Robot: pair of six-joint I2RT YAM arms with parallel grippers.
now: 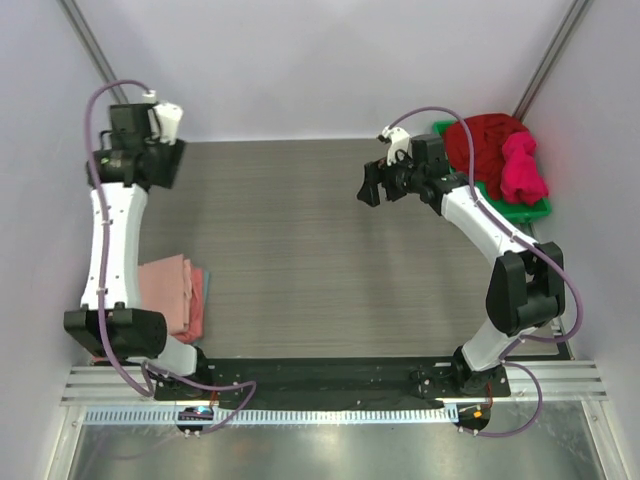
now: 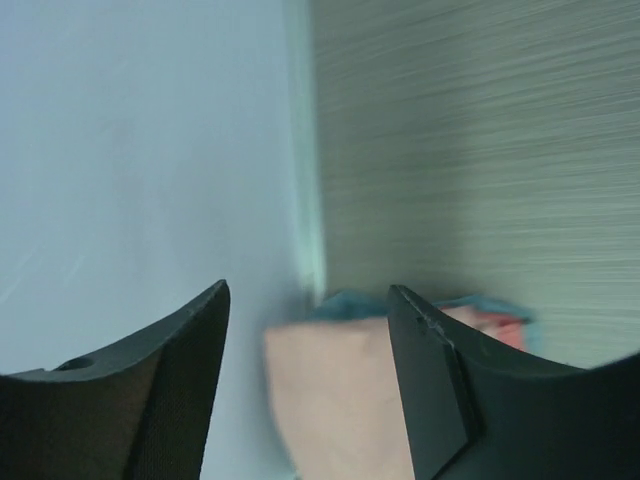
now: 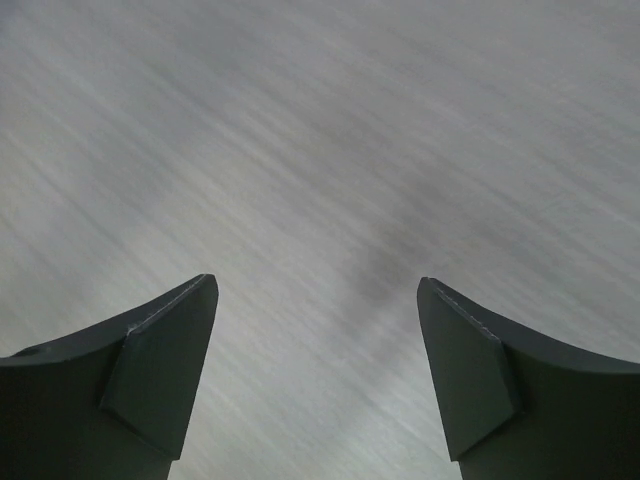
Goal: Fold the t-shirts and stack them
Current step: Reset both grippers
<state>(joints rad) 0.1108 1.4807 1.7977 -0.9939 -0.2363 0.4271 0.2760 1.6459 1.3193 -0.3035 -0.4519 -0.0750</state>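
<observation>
Cloth of this kind is judged light, limp and prone to slumping, so a tee is best pinched at a hem, shoulder or collar edge, not at a bunched middle.

In the top view, a folded pale pink tee (image 1: 165, 288) is seen at the lower left of the frame, lying on a coral-red tee (image 1: 198, 300) whose edge shows to its right. At the upper right, a dark red tee (image 1: 485, 140) and a magenta tee (image 1: 522, 168) are heaped unfolded in a green bin (image 1: 541, 208). The left claw (image 1: 160, 160) is raised at the upper left and the right claw (image 1: 373, 185) is held just left of the bin. From this view it cannot be told how far either is parted. The grey table (image 1: 300, 250) between them carries no spread shirt.

In the left wrist view, the left claw's jaws are shown well apart with nothing gripped. Beyond them the folded pink tee is visible at the bottom of the frame against the pale wall (image 2: 130, 150), with coral-red cloth at its right. A bluish fringe there is too blurred to name.

In the right wrist view, the right claw is likewise shown wide open and empty, over bare table. The bin and its tees are not shown here.
</observation>
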